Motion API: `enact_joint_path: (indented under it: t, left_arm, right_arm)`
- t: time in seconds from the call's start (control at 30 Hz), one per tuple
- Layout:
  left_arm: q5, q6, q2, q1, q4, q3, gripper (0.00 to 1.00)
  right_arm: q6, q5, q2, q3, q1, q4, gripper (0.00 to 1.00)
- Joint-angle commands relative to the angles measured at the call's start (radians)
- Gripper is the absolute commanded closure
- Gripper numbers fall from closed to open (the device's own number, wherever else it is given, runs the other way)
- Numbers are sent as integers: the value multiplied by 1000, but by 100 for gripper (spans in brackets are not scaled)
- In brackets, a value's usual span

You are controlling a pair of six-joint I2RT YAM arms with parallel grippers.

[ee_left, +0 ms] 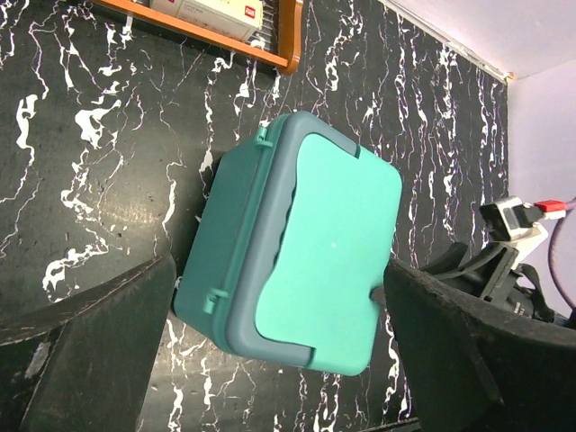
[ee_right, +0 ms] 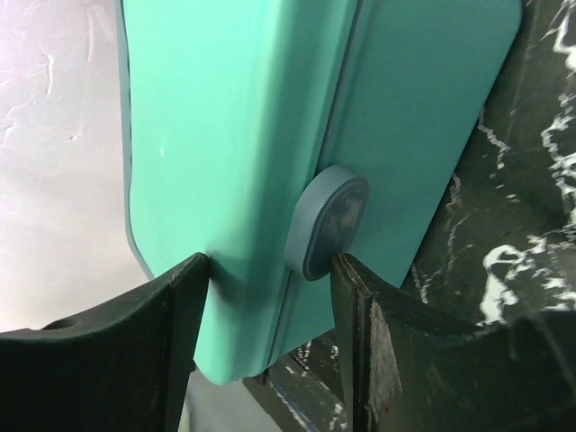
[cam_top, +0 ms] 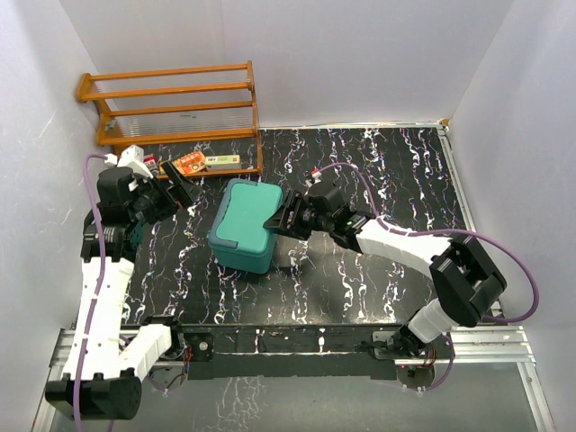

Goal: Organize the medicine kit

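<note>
medicine kit [cam_top: 245,225] closed, mid-tabletop [cam_top: 387,180], long axis near-to-far | your right claw [cam_top: 279,220] pinches its latch-side edge, facing right | your left claw [cam_top: 183,193] spread, near its left side, apart

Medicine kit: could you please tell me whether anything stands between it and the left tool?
Nothing visible does: only tabletop lies between the open left tool and the medicine kit. The right tool sits at the kit's opposite side.
</note>
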Motion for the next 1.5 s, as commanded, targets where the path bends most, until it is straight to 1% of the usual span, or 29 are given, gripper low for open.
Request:
enact_joint_path:
  t: [0.0, 0.17, 0.27, 0.47, 0.57, 0.63, 0.73, 0.8, 0.9, 1.07, 1.1, 1.2, 1.3, 1.4, 1.47]
  left_arm:
    - [-24, 26, -80, 0, -69, -10, 1]
    - [-20, 32, -123, 1, -113, 36, 1]
    - [4, 34, -150, 1, -123, 61, 1]
    - [-10, 35, -203, 1, -191, 111, 1]
    - [-36, 43, -228, 1, -238, 147, 1]
    - [-56, 43, -239, 1, -265, 173, 1]
    - [-56, 53, -256, 1, -303, 212, 1]
    - [-61, 60, -273, -1, -314, 223, 1]
    - [-57, 74, -302, -6, -322, 231, 1]
    - [-78, 115, -357, -32, -328, 240, 1]
    - [-87, 124, -368, -36, -330, 241, 1]
    - [-135, 142, -392, -45, -332, 240, 1]
    - [-143, 158, -398, -51, -336, 240, 1]
    - [-149, 174, -406, -52, -334, 237, 1]
    - [-194, 191, -405, -56, -352, 257, 1]
  right_arm:
    - [123, 40, -37, -6, 79, 129, 46]
    - [156, 40, 9, 11, 126, 236, 45]
    - [140, 85, 44, 38, 138, 268, 44]
    - [59, 167, 100, 108, 140, 246, 42]
    - [22, 155, 68, 107, 141, 209, 40]
    - [-3, 149, 15, 81, 141, 175, 37]
    - [-77, 175, -125, 37, 140, 84, 32]
    - [-137, 219, -225, 22, 141, -17, 27]
    - [-252, 336, -374, 11, 141, -184, 18]
    - [-420, 543, -618, 12, 141, -421, 7]
    - [-449, 581, -658, 22, 141, -464, 3]
    - [-506, 697, -735, 98, 141, -595, 2]
    - [-545, 816, -779, 182, 141, -721, 2]
    - [-573, 898, -817, 238, 141, -790, 2]
    - [-586, 951, -843, 263, 141, -819, 2]
